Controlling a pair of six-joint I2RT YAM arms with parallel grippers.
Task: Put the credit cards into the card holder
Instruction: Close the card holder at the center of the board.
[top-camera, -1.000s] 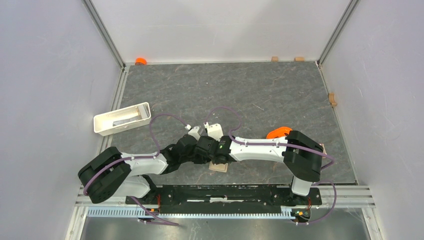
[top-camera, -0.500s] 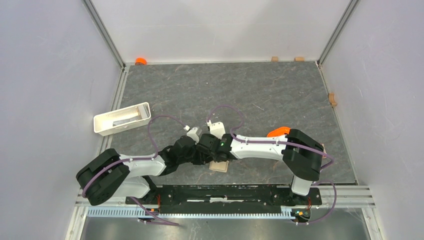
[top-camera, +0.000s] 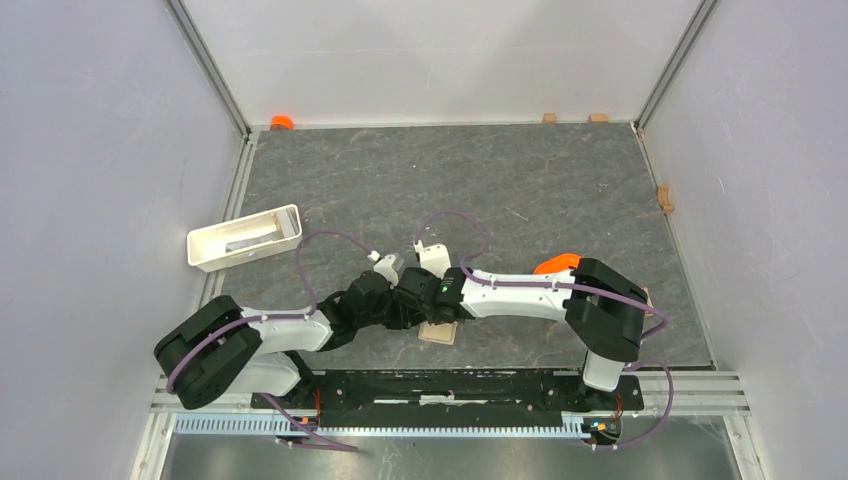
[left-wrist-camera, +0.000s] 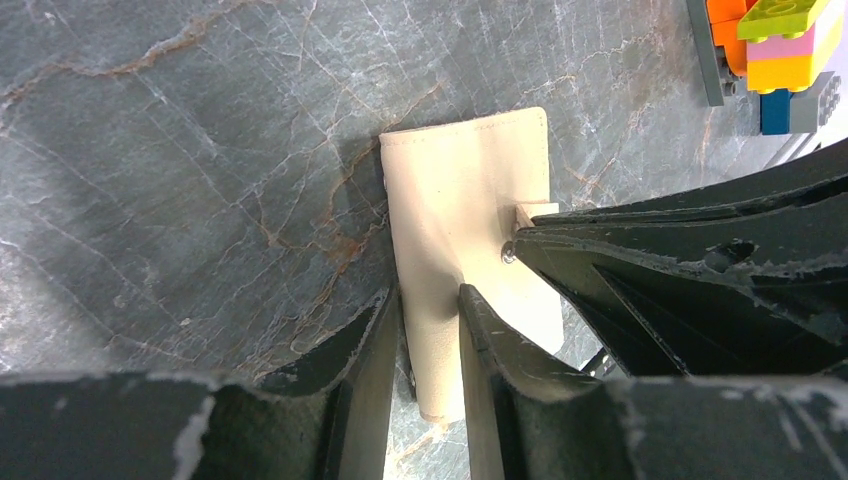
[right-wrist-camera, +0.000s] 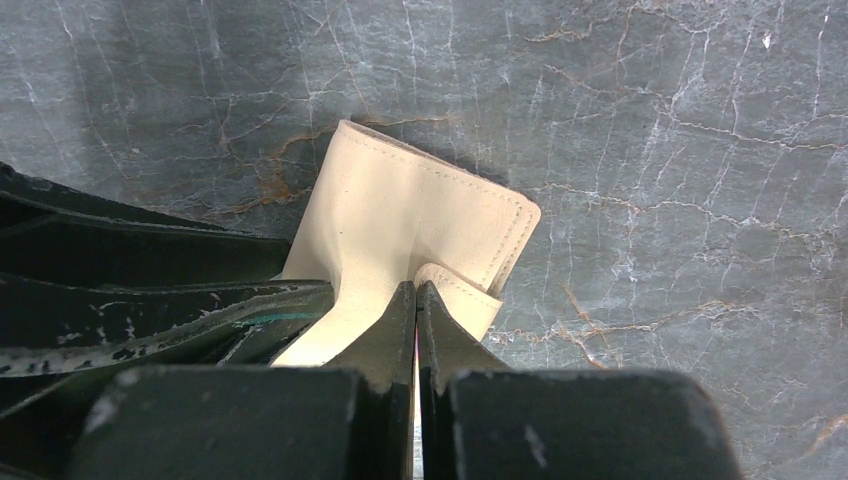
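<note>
Listing left to right, with task status.

1. White tray (top-camera: 250, 254): far left of the table, well apart from both arms. A grey strip lies inside it, too small to identify as a card.
2. Left gripper (left-wrist-camera: 428, 297): jaws narrow, set one on each side of the near edge of the card holder (left-wrist-camera: 465, 190), which runs between them. It reads as a light clamp steadying that edge.
3. Card holder: beige, lying on the grey stone table at centre, near the arm bases, folded closed with its outer face up. No inner pocket shows.
4. Right gripper (right-wrist-camera: 416, 290): fingers pressed fully together, tips right at the snap tab (right-wrist-camera: 462, 298). Whether the tab is pinched between them or only touched cannot be told from this angle.
5. Toy bricks (left-wrist-camera: 785, 45): orange, green, pink and yellow, stacked to the right, apart from the holder.

Credit cards: none plainly visible in any view.

Status, as a judgement: early stage. Both grippers are working on opening the holder; the holder is not yet open and no card is loaded. Remaining: undo the tab, spread the holder, fetch each card and slide it in.
</note>
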